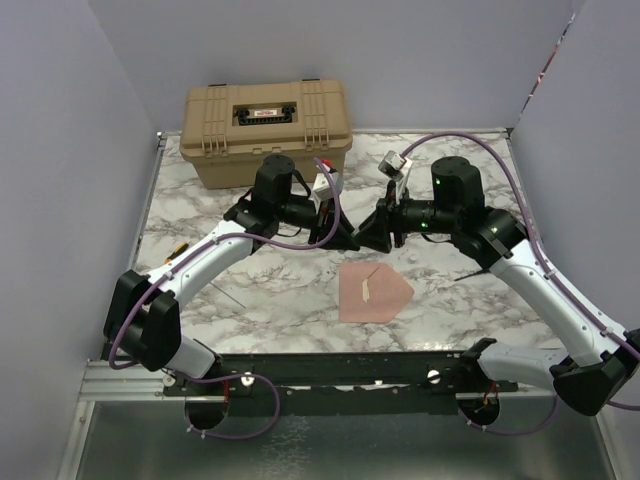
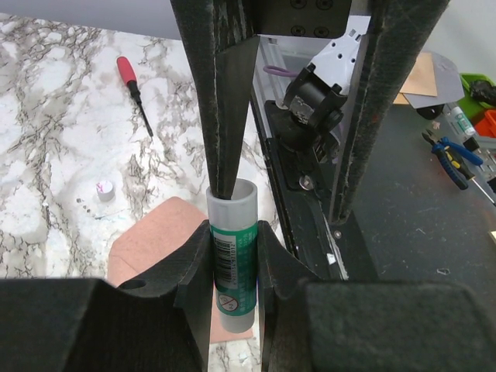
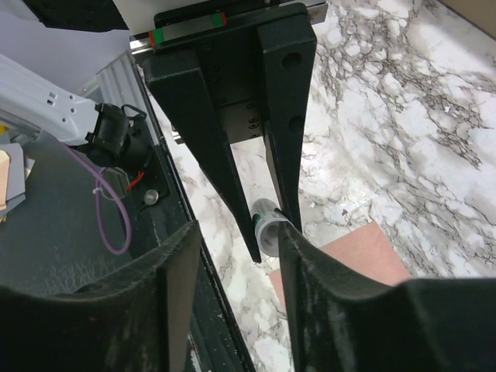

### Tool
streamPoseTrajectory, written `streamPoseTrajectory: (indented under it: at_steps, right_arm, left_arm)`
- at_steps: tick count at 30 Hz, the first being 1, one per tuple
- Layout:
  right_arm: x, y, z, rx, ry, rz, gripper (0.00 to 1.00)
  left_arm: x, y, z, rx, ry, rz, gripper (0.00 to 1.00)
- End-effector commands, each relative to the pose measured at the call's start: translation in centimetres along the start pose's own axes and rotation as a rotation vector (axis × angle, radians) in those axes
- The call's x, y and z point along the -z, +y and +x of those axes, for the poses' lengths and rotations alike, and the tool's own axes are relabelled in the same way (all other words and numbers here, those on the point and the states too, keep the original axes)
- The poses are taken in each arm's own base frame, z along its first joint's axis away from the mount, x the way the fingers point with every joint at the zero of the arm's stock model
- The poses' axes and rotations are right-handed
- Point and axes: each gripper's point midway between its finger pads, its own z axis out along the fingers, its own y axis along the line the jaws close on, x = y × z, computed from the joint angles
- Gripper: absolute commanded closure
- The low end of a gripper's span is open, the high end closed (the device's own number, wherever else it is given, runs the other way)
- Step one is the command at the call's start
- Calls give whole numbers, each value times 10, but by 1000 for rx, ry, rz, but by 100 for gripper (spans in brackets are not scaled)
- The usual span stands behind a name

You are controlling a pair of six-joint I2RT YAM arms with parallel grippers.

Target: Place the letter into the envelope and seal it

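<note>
The pinkish-brown envelope (image 1: 372,290) lies flat on the marble table, its pointed flap towards the right and a small pale strip on it. It also shows in the left wrist view (image 2: 155,240) and the right wrist view (image 3: 364,252). The letter is not in view. My left gripper (image 1: 345,232) is shut on a green-and-white glue stick (image 2: 232,256), held above the envelope's far edge. My right gripper (image 1: 377,232) faces it with jaws apart. One of its fingers (image 2: 225,116) touches the stick's grey top end (image 3: 267,229).
A tan toolbox (image 1: 266,130) stands at the back of the table. A red-handled screwdriver (image 2: 133,87) and a small white cap (image 2: 105,189) lie on the marble right of the envelope. A black mounting rail (image 1: 330,375) runs along the near edge.
</note>
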Motion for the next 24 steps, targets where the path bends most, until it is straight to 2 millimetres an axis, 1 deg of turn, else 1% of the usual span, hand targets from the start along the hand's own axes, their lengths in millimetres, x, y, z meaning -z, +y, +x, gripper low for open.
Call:
streamPoseTrajectory:
  at_steps: [1, 4, 8, 13, 17, 20, 24]
  right_arm:
    - [0, -18, 6, -14, 32, 94, 48]
    - [0, -29, 4, -23, 24, 155, 43]
    - [1, -38, 1, -30, 7, 210, 43]
    - [3, -35, -2, 0, -7, 196, 45]
    - [7, -38, -3, 9, -16, 224, 45]
    - [9, -36, -4, 16, -20, 221, 46]
    - [1, -32, 5, 3, 21, 169, 51]
  left_arm:
    - [1, -16, -9, -61, -14, 68, 100]
    - [0, -16, -8, -59, -13, 67, 100]
    - [0, -13, -6, -54, -11, 54, 100]
    - [2, -8, -5, -57, -12, 28, 100]
    - [3, -8, -5, -56, -13, 25, 100]
    - [3, -8, -5, -56, -12, 27, 100]
    - [4, -9, -6, -61, -14, 31, 100]
